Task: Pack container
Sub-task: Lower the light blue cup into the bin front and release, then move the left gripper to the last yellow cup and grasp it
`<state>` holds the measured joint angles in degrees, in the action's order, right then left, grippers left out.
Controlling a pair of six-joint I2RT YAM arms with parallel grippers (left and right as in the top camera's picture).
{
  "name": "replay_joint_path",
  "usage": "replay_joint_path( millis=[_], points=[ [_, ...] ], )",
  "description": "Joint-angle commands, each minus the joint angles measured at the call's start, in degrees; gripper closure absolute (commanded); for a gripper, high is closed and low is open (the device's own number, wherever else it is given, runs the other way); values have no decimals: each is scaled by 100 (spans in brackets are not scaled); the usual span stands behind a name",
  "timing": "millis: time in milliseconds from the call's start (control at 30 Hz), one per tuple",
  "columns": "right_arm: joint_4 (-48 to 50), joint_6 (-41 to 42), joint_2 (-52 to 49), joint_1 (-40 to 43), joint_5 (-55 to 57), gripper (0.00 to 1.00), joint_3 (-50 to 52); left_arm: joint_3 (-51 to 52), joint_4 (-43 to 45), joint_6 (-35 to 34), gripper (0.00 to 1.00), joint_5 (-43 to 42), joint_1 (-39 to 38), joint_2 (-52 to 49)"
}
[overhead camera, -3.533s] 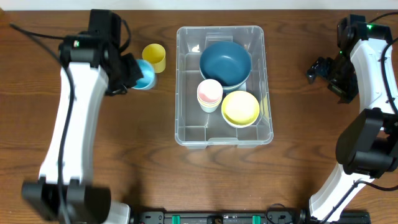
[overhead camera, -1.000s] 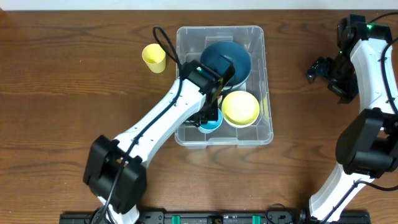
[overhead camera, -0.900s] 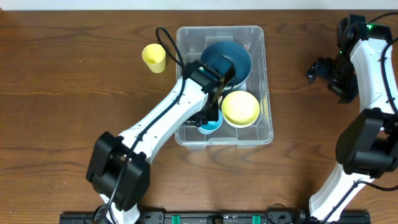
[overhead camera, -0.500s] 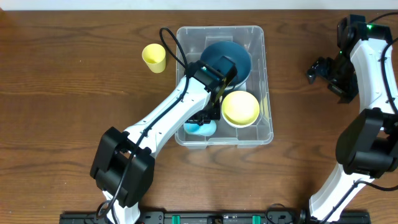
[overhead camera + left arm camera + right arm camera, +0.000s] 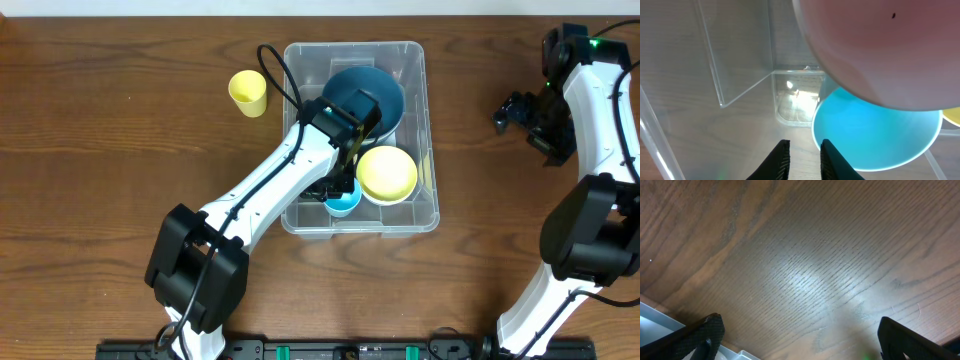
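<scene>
The container (image 5: 431, 120), a large clear bin, stands at the table's middle. Inside it are a dark blue bowl (image 5: 384, 92), a yellow bowl (image 5: 387, 173) and a light blue cup (image 5: 342, 203) near the front wall. My left gripper (image 5: 335, 189) reaches down into the bin beside that cup. In the left wrist view its jaws (image 5: 805, 152) stand a narrow gap apart with nothing between them, the blue cup (image 5: 875, 135) just to their right and a pink cup (image 5: 880, 50) above. My right gripper (image 5: 510, 112) is wide open over bare wood at the far right.
A yellow cup (image 5: 247, 93) stands on the table left of the bin. My left arm stretches from the front edge up across the bin's left wall (image 5: 740, 60). The right arm stands along the right edge.
The left jaws have parted a little and let go of the blue cup, which has shifted slightly right on the bin floor. The right arm has not moved.
</scene>
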<state>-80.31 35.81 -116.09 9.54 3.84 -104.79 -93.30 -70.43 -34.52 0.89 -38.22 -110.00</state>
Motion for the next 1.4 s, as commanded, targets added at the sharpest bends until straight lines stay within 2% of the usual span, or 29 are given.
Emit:
replay_joint_path(
  millis=[0,133,300,333,433,467,667,767,833,1033,1367],
  points=[
    [-4,101,92,-17,22,1,7,-26,-17,37,77,111,4,-46],
    [-4,101,92,-17,22,1,7,-295,-111,170,72,109,28,79],
    [-4,101,92,-17,22,1,7,-1163,-761,192,65,133,199,474],
    [-4,101,92,-17,22,1,7,-1333,-881,221,60,136,262,573],
    [-4,101,92,-17,22,1,7,-1718,-1051,424,28,157,579,935],
    [-4,101,92,-17,22,1,7,-1759,-1025,435,21,221,721,1054],
    [-4,101,92,-17,22,1,7,-1768,-535,428,10,415,1941,1298],
    [-4,101,92,-17,22,1,7,-1768,-129,570,2,-225,2529,1071],
    [-4,101,92,-17,22,1,7,-1768,164,662,2,-605,2809,868],
    [-4,101,92,-22,22,1,7,-1768,796,420,2,-887,3375,195],
    [-4,101,92,-22,22,1,7,-1768,1443,149,2,-903,3484,-879]
  ],
)
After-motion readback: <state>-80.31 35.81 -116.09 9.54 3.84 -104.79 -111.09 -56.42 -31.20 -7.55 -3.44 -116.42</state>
